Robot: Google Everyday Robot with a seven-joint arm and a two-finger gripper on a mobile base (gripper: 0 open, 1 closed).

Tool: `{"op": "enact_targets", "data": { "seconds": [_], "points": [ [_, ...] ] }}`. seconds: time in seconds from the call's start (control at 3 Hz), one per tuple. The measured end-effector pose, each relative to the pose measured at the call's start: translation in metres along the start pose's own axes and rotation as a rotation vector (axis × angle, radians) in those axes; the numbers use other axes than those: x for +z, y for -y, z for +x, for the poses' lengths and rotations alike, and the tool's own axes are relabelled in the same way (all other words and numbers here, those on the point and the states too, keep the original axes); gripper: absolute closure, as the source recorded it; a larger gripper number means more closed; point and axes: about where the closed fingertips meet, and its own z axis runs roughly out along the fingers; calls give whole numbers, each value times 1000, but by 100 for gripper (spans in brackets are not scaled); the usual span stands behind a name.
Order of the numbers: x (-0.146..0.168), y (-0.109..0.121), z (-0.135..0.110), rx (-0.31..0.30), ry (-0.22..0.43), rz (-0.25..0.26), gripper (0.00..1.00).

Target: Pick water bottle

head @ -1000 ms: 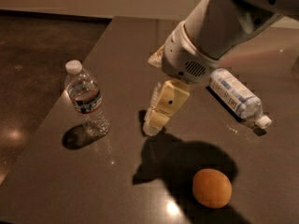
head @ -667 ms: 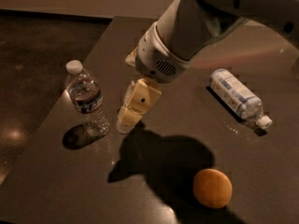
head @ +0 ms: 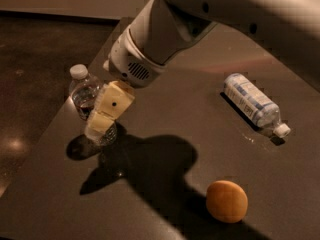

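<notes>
The water bottle (head: pixel 82 93) is small, clear and ribbed, with a white cap and a dark label band. It stands upright near the left edge of the dark table (head: pixel 200 99). My gripper (head: pixel 99 125), cream-coloured below a white wrist, reaches down from the upper right. It sits right at the bottle and covers the bottle's lower right side. I cannot tell whether it touches the bottle.
A second clear bottle (head: pixel 251 103) with a wide white-and-light-blue label lies on its side at the right. An orange (head: pixel 226 201) sits at the front right. The table's left edge runs close beside the standing bottle, with dark floor (head: pixel 30 84) beyond it.
My arm has swung left across the table. The gripper went from the table's middle to the standing bottle and now overlaps it. The bottles and the orange have not moved.
</notes>
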Motion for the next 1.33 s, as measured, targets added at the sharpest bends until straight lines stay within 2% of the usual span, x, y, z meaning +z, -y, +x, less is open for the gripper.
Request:
{"op": "enact_targets", "data": {
  "seconds": [0.33, 0.67, 1.33],
  "points": [
    [15, -1, -9, 27, 20, -12, 0],
    [23, 3, -17, 48, 41, -14, 17],
    [6, 18, -30, 53, 91, -7, 63]
  ]
}}
